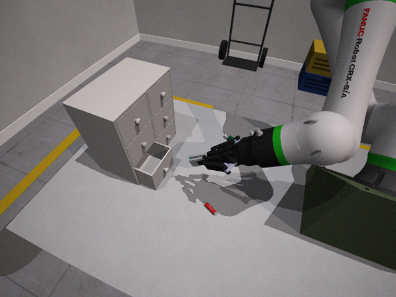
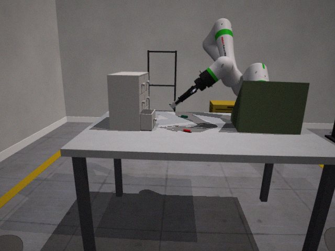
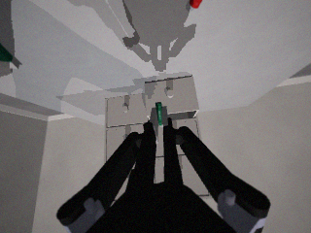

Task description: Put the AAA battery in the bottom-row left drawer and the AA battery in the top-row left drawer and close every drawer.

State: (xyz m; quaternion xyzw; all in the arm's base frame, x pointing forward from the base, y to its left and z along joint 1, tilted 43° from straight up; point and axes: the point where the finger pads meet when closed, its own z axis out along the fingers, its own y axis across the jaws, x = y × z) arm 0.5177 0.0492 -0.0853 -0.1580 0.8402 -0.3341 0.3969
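My gripper [image 1: 200,158] [image 2: 174,104] [image 3: 159,114] is shut on a thin green AAA battery [image 1: 192,156] [image 3: 158,110] whose end sticks out past the fingertips. It hangs above the table, a short way in front of the small white chest [image 1: 118,86] [image 2: 124,100], and points at it. The bottom-row left drawer [image 1: 153,175] [image 2: 147,120] [image 3: 182,94] is pulled out and looks empty. The other drawers are pushed in. A thicker red battery [image 1: 210,208] [image 2: 187,130] [image 3: 195,3] lies on the table, nearer the front than the gripper.
A small green object [image 1: 230,138] [image 2: 183,116] [image 3: 4,52] lies on the table behind the gripper. A large dark green box [image 1: 348,217] [image 2: 270,107] stands on the right side of the table. A hand truck [image 1: 244,47] and crates [image 1: 315,72] stand on the floor behind.
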